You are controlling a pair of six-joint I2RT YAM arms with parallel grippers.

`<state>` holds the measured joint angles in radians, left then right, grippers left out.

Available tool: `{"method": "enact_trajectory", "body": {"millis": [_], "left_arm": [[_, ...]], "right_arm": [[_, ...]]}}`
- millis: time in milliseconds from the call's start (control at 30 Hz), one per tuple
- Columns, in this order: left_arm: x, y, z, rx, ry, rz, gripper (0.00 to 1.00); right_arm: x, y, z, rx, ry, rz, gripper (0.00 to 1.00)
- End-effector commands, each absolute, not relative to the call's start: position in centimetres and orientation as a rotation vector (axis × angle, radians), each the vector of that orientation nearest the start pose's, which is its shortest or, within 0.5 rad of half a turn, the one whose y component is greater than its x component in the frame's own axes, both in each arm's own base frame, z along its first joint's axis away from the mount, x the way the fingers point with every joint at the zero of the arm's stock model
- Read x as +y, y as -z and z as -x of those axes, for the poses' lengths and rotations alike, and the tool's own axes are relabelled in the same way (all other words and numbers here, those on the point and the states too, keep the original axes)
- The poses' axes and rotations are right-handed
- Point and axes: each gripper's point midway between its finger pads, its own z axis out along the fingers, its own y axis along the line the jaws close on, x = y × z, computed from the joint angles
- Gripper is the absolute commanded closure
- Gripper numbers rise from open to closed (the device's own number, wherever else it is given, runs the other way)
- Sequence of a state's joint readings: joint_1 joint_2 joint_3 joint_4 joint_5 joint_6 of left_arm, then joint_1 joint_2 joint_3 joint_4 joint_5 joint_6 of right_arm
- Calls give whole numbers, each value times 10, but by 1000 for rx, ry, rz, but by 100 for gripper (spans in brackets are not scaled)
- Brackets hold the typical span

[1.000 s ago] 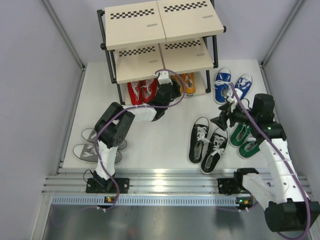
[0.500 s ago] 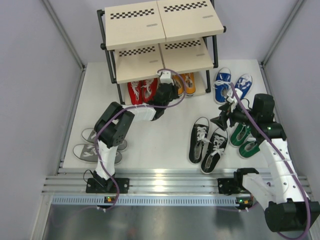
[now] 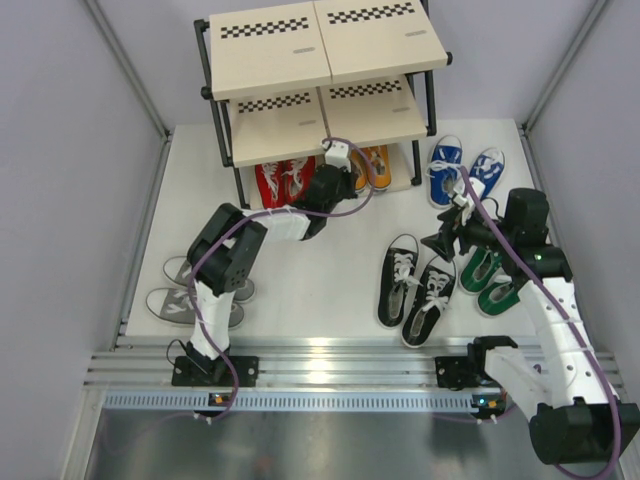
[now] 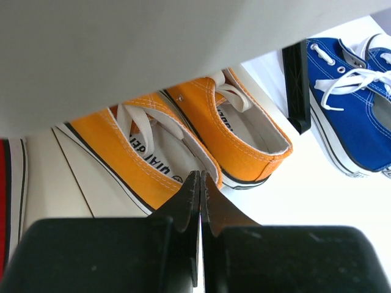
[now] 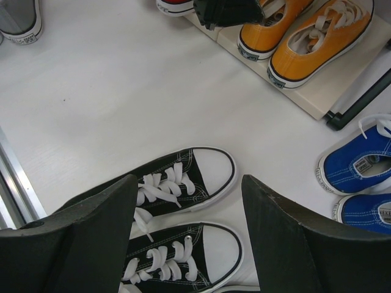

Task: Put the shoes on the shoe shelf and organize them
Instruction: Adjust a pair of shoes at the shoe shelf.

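Observation:
The shoe shelf [image 3: 300, 60] stands at the back. On its lowest board sit the red shoes [image 3: 280, 183] and the orange shoes [image 3: 376, 163]. My left gripper [image 3: 340, 172] is shut and empty, its tips [image 4: 200, 178] right at the heel of the left orange shoe [image 4: 146, 165], under the middle board [image 4: 153, 49]. My right gripper [image 3: 443, 243] is open and empty, hovering over the toes of the black shoes [image 5: 183, 177]. The blue shoes [image 3: 465, 170], green shoes [image 3: 490, 280] and grey shoes [image 3: 185, 290] lie on the table.
A black shelf post [image 4: 297, 85] stands between the orange shoes and the blue shoe [image 4: 348, 116]. The right wrist view shows the left gripper [image 5: 226, 11] next to the orange shoes [image 5: 305, 36]. Grey walls close in both sides.
My left gripper has shifted a little to the right along the lowest board, toward the orange shoes. The right arm has not moved.

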<state>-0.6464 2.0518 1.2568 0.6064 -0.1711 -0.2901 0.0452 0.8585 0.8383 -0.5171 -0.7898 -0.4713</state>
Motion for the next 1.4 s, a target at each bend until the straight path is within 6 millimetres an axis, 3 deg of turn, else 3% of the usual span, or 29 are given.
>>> {"method": "enact_trajectory", "body": {"millis": [0, 167, 200, 267, 300, 400, 600, 800, 900, 1033, 1367], "left_arm": [[-353, -146, -473, 1751, 577, -297, 100], [-352, -153, -469, 1737, 579, -325, 99], [-351, -155, -468, 1733, 577, -328, 88], [-351, -160, -465, 1720, 577, -353, 77], [-350, -160, -465, 1720, 574, -359, 65], [-347, -174, -460, 1685, 560, -400, 51], [-351, -183, -443, 1643, 552, -587, 49], [-352, -172, -419, 1529, 453, -954, 49], [-348, -161, -420, 1511, 344, -1136, 49], [-347, -154, -424, 1475, 283, -1229, 47], [-352, -158, -452, 1447, 223, -1243, 44]], "right_arm": [[121, -238, -253, 1697, -522, 944, 31], [120, -237, -254, 1698, -521, 943, 31], [120, -238, -254, 1695, -519, 944, 31], [121, -237, -253, 1698, -520, 944, 31], [121, -238, -254, 1695, -519, 944, 31], [120, -238, -254, 1695, -518, 946, 31], [120, -237, -254, 1696, -519, 946, 31], [120, -237, -254, 1699, -518, 946, 31], [121, -236, -253, 1697, -523, 951, 31], [121, -236, -254, 1699, -520, 950, 31], [120, -235, -254, 1700, -519, 950, 31]]}}
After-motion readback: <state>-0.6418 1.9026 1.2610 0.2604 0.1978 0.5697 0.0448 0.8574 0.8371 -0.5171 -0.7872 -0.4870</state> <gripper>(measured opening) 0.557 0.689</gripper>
